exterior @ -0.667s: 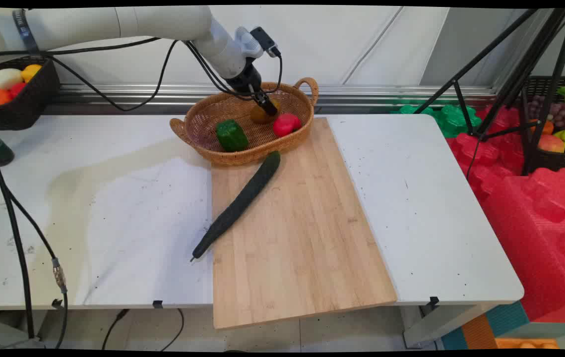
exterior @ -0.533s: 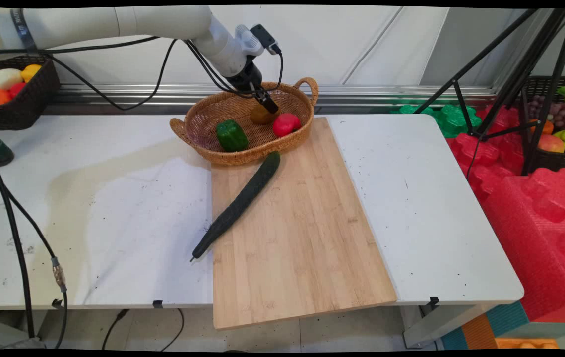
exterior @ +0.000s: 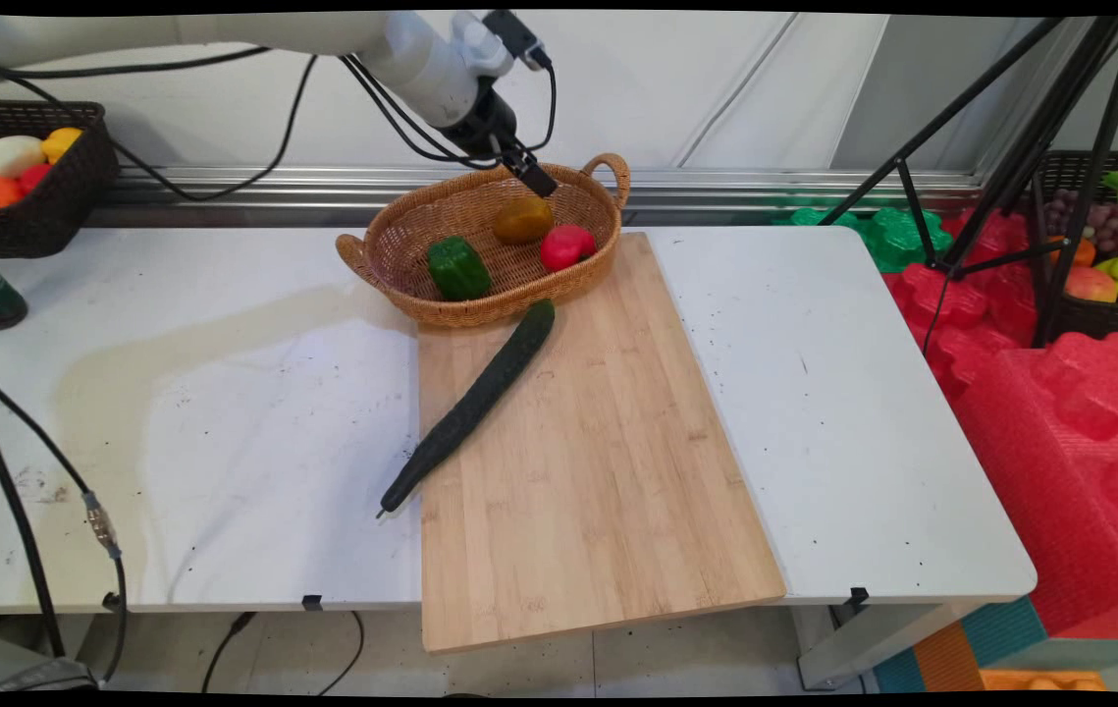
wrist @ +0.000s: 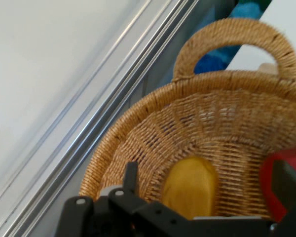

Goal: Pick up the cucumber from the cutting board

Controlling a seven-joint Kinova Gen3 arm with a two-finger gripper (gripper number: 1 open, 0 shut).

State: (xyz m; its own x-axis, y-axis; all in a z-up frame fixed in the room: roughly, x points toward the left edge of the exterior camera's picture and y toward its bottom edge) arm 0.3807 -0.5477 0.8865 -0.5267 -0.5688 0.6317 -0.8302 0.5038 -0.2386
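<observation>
A woven wicker basket (wrist: 138, 128) is filling most of the frame, its looped handle (wrist: 234, 37) rising at the far end. A yellow fruit (wrist: 190, 187) is lying inside, just beyond the black fingers (wrist: 130, 177), which are standing spread apart with nothing between them. A red fruit (wrist: 274, 175) is sitting beside it, partly hidden.

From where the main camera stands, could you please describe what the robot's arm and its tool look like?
The arm is a smooth white tube of rounded links. Black cables hang from it in loops. A small black-and-white camera unit sits at the wrist. The tool is black, with slim fingers.
</observation>
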